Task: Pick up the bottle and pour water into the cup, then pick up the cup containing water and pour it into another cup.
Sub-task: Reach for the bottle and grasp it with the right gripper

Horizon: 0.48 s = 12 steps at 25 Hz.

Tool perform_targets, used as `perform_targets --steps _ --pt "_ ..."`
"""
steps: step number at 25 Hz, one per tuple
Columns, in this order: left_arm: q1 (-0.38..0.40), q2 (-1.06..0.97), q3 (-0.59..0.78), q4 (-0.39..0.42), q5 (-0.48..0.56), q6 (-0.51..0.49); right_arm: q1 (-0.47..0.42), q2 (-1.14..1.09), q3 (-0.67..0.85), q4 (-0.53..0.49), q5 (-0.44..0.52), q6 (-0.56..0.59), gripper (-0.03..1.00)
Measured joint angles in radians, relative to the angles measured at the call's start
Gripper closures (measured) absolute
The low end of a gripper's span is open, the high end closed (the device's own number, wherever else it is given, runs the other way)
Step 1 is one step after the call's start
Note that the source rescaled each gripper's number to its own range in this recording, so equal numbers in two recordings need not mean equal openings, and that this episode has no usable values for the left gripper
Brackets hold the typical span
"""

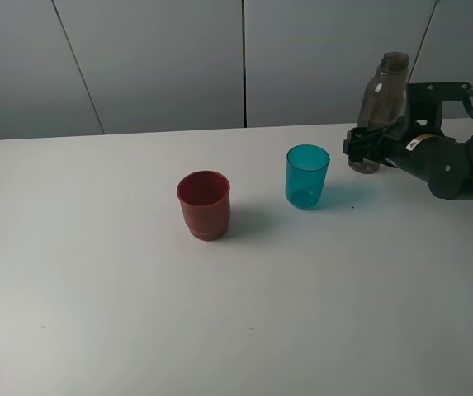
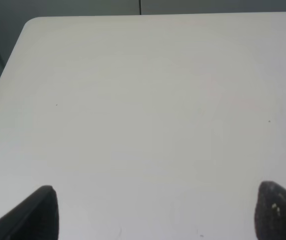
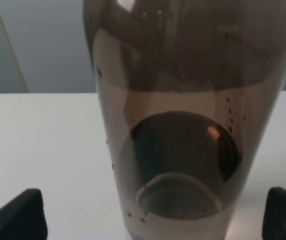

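Right wrist view: my right pincer (image 3: 155, 215) is spread around the bottle (image 3: 182, 125), tips clear of its sides. It stands upright on the worktop (image 3: 43, 140) near the cup (image 1: 307, 175). Thin smooth plastic: probably light, slippery, squashy; I'd clamp low, gently.

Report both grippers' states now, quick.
Left gripper: open, empty.
Right gripper: open, jaws on either side of the bottle, not clamped on it.
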Motion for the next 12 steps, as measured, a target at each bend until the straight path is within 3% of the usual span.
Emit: perform_targets --steps 12 --pt "0.0 0.0 0.0 0.0 0.0 0.0 -0.023 0.039 -0.036 0.0 -0.022 -0.007 0.18"
